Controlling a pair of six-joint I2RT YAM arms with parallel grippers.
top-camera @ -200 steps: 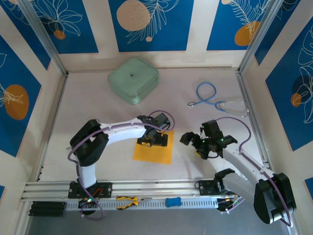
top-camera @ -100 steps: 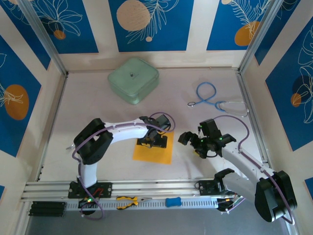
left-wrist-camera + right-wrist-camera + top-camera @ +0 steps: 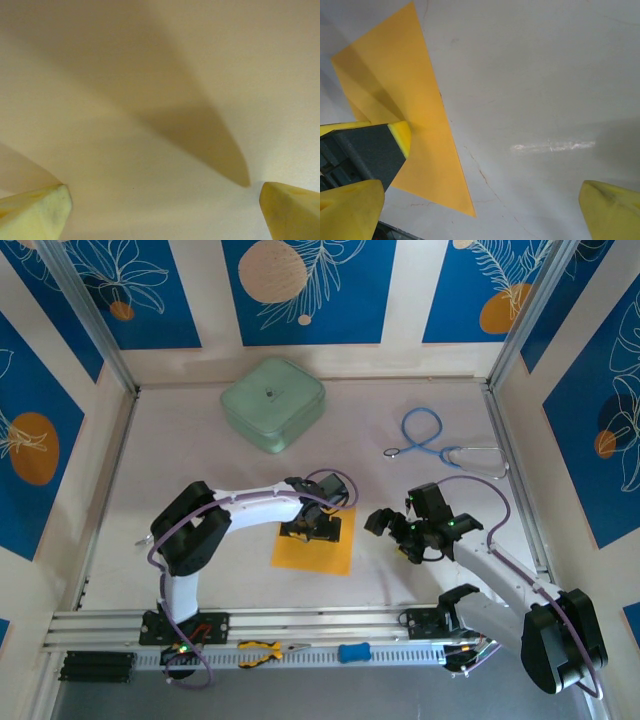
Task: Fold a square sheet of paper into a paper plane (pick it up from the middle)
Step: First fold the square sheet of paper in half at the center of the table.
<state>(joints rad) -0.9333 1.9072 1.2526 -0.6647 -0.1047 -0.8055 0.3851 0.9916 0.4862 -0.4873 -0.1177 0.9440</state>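
Left gripper (image 3: pixel 312 528) hangs wide open over the orange paper (image 3: pixel 318 556), right gripper (image 3: pixel 393 531) just beside it, jaws wide too.

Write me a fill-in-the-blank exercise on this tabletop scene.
The flat orange-yellow square sheet of paper lies partly under the claw of the ____ arm.
The right claw stands beside that sheet, jaws ____.
The blue-tubed stethoscope lies on the ____ arm's side.
Missing: left; open; right.
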